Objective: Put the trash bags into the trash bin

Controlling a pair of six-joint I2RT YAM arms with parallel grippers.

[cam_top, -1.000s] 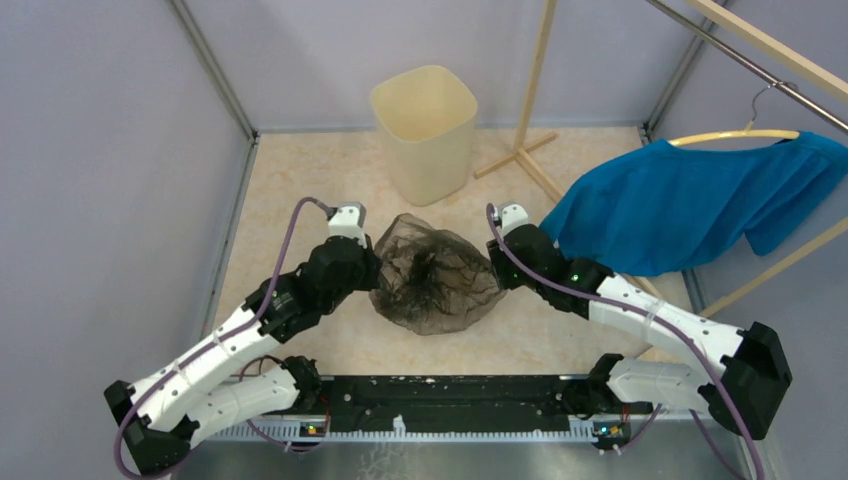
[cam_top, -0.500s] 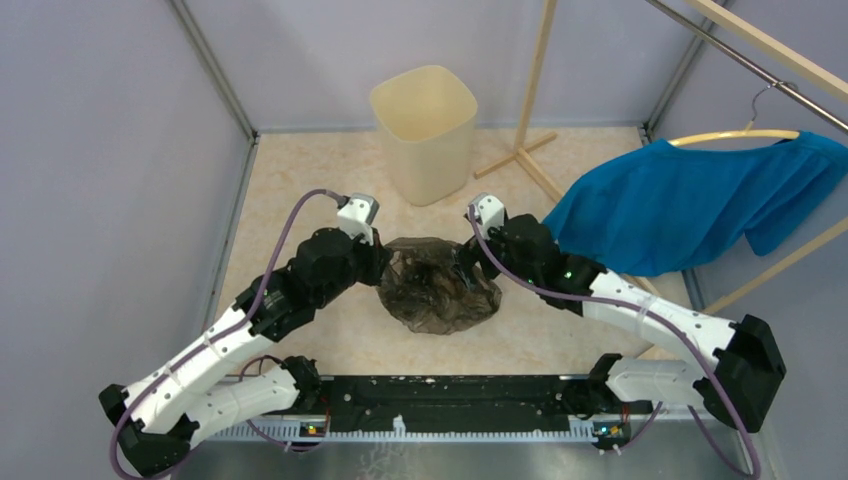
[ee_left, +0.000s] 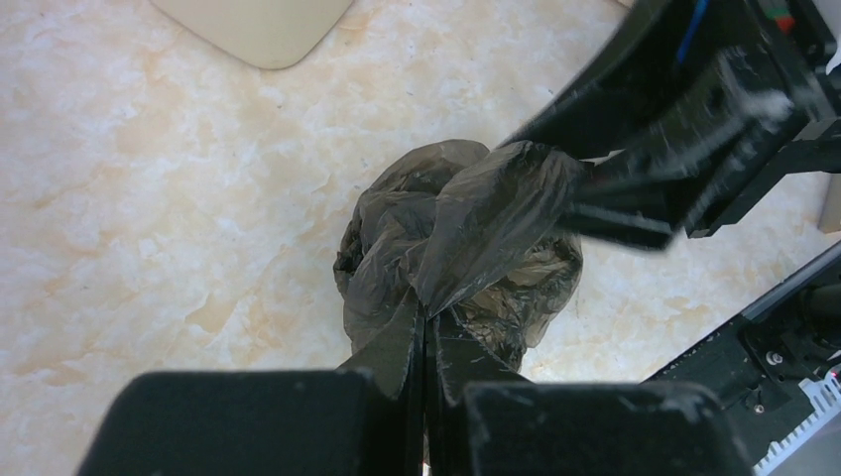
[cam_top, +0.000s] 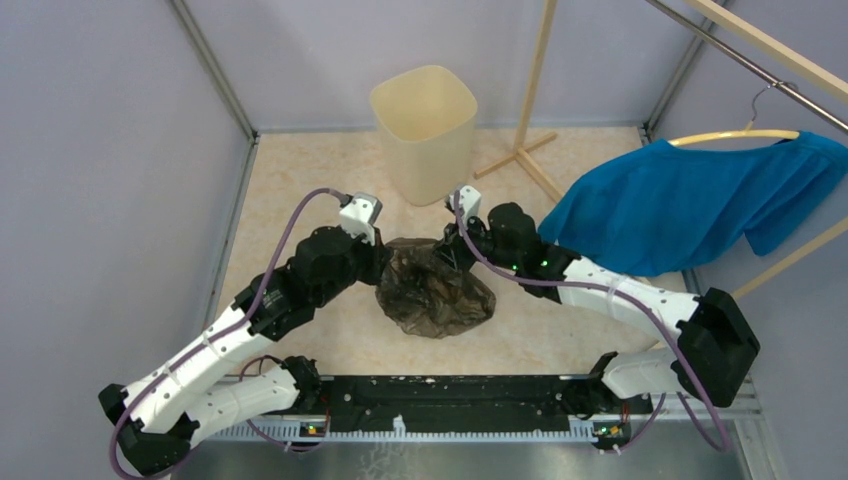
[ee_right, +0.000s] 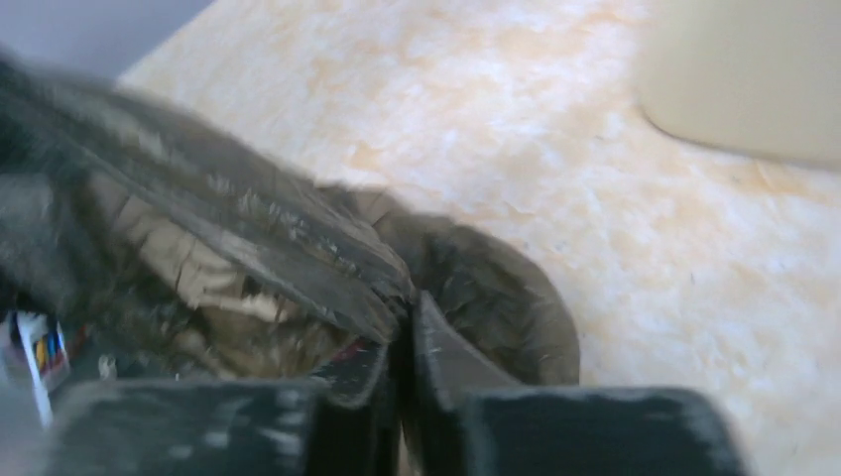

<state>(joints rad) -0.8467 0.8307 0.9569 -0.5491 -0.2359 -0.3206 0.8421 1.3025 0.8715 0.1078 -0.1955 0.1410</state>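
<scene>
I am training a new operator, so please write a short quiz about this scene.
1. True or false: the trash bag is outside the bin.
2. Which jaws are shut on the bag? A) the left only B) the right only C) both
3. Fill in: the garment on the hanger is ____ in colour.
Key: 1 true; 2 C; 3 blue.

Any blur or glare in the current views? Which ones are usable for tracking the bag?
Top external: sharp, evenly lit, no glare, trash bag crisp. Left wrist: bag in focus, but right gripper is smeared. Right wrist: soft all over, left side streaked, trash bin just a blurry patch.
</scene>
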